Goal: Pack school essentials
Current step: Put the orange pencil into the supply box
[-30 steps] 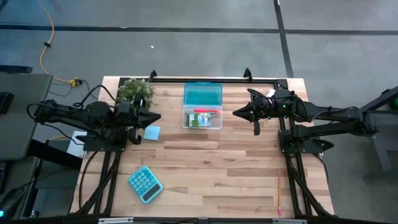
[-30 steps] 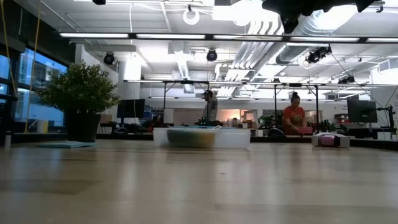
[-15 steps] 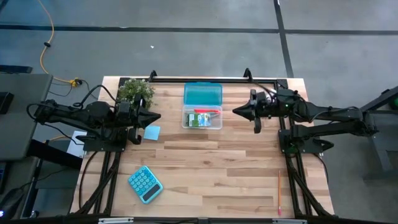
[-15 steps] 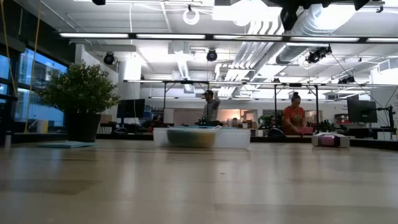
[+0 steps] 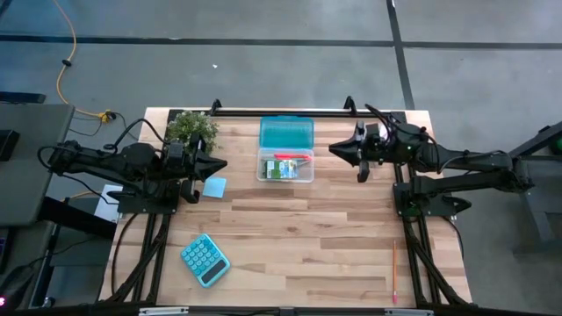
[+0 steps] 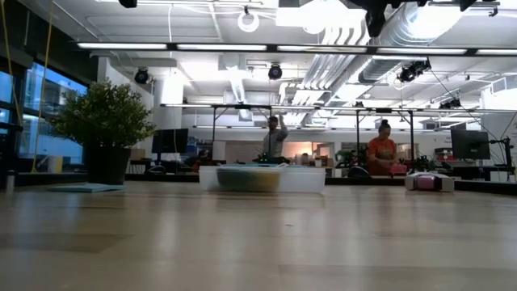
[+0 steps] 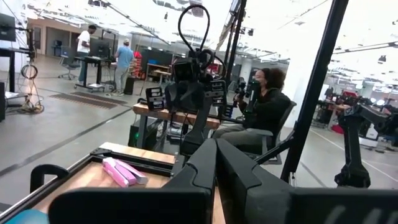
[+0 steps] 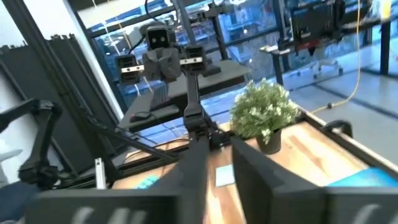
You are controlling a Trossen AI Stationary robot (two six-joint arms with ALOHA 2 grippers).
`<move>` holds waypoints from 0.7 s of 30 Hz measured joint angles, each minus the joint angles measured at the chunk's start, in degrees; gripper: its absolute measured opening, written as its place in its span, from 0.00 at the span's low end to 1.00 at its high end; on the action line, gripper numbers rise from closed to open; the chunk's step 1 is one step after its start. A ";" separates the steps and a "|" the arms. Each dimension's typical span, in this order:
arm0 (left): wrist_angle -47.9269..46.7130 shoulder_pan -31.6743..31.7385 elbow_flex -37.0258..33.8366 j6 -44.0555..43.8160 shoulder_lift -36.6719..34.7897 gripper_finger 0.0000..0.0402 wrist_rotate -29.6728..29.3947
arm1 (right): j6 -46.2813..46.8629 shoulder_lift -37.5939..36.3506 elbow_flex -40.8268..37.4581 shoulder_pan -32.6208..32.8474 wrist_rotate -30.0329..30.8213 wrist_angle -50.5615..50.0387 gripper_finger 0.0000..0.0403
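1. Since a second ago, we see the right gripper (image 5: 336, 150) has shifted slightly toward the far edge of the table (image 5: 299, 254) and parted its fingers a crack; everything lying on the table has stayed put.
2. Its jaws hold nothing, hanging in the air just right of the clear box (image 5: 285, 168).
3. We see the left gripper (image 5: 221, 164) fully closed and empty, raised near the left edge, next to the light-blue square note pad (image 5: 215, 187).
4. That clear box sits near the middle of the far edge, its teal lid (image 5: 286, 133) folded open behind it.
5. Inside we make out a green-printed item (image 5: 281, 171) and a pink-red pen (image 5: 290, 157); other contents we cannot tell.
6. A thin pencil (image 5: 394, 272) lies near the front-right corner.
7. A teal calculator (image 5: 205, 260) lies near the front-left corner, a potted plant (image 5: 192, 128) at the far-left corner, a pink-and-white stapler (image 7: 123, 172) at the far-right corner.
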 joint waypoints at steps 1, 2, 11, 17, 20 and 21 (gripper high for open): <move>0.00 0.02 0.00 0.00 0.00 0.00 0.00 | 0.65 0.00 0.00 0.01 -0.03 -0.43 0.18; 0.00 0.01 0.00 0.02 0.00 0.00 0.00 | 1.23 0.00 0.05 0.01 -0.06 -1.08 0.23; 0.00 0.01 0.00 0.08 0.00 0.00 -1.11 | 6.37 0.58 8.66 0.03 -3.44 -22.62 0.65; -0.02 0.02 0.00 0.13 0.00 0.00 -1.33 | 22.19 4.08 14.93 4.13 -10.15 -47.80 0.69; -0.02 0.17 0.00 0.09 0.00 0.00 -1.89 | 31.78 5.12 13.06 9.87 -10.34 -54.63 0.69; -0.02 0.17 0.00 0.09 0.00 0.00 -2.15 | 36.07 5.31 11.72 12.08 -10.34 -56.22 0.69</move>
